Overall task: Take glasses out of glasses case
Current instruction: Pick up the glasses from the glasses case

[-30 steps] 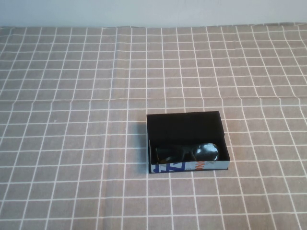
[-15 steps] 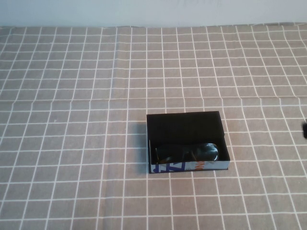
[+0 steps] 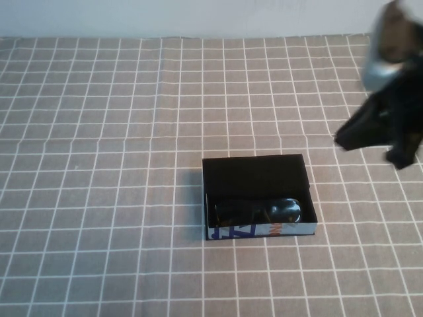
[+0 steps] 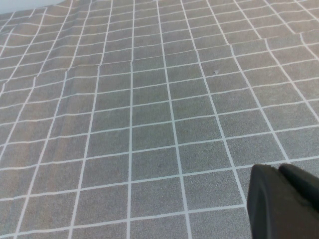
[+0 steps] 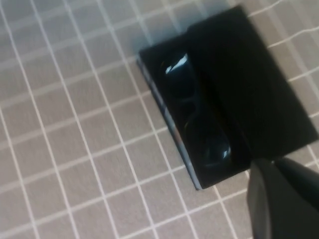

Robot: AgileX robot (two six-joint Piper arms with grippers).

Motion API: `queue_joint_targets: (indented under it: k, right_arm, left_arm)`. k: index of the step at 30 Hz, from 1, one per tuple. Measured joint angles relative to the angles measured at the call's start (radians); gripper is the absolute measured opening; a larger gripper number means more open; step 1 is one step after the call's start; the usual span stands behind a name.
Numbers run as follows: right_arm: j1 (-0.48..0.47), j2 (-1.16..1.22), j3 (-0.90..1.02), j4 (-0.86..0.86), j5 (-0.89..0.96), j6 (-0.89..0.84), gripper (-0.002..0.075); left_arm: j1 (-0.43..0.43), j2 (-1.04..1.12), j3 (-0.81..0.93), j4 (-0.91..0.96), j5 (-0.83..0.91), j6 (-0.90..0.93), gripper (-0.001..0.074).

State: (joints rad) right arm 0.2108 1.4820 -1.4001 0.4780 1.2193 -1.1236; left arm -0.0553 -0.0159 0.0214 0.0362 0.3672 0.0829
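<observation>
The glasses case point(image 3: 258, 173) is a small black box with a blue and orange printed front edge, lying open in the middle of the table. The black glasses point(image 3: 256, 212) lie folded inside it along the front edge. The right wrist view also shows the case point(image 5: 249, 74) and the glasses point(image 5: 197, 114). My right gripper point(image 3: 370, 135) hangs blurred above the table to the far right of the case, apart from it; in its wrist view the right gripper point(image 5: 273, 167) is shut and empty. My left gripper point(image 4: 278, 169) is shut and empty over bare cloth, out of the high view.
A grey tablecloth point(image 3: 99, 198) with a white grid covers the whole table. A pale wall point(image 3: 198, 16) runs along the far edge. The cloth has a crease across its middle.
My right arm has come into the high view from the right edge and now hangs at the upper right. The case and glasses have not moved.
</observation>
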Motion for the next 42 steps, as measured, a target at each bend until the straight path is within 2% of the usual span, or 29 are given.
queue_joint_targets:
  k: [9, 12, 15, 19, 22, 42]
  right_arm:
    - [0.251, 0.280, -0.150, -0.307, -0.013, 0.047, -0.0018]
    - [0.312, 0.334, -0.154, -0.368, -0.041, 0.082, 0.0006]
    - [0.342, 0.374, -0.156, -0.387, -0.056, 0.101, 0.0100]
    - [0.346, 0.417, -0.156, -0.396, -0.111, 0.116, 0.0278]
    - [0.346, 0.445, -0.156, -0.400, -0.160, 0.118, 0.0334]
    - [0.346, 0.548, -0.159, -0.336, -0.237, 0.120, 0.0305]
  left_arm:
    - [0.000, 0.000, 0.000, 0.000, 0.000, 0.000, -0.0004]
    - [0.000, 0.000, 0.000, 0.000, 0.000, 0.000, -0.0004]
    - [0.000, 0.000, 0.000, 0.000, 0.000, 0.000, -0.0004]
    - [0.000, 0.000, 0.000, 0.000, 0.000, 0.000, -0.0004]
    - [0.000, 0.000, 0.000, 0.000, 0.000, 0.000, -0.0004]
    - [0.000, 0.000, 0.000, 0.000, 0.000, 0.000, -0.0004]
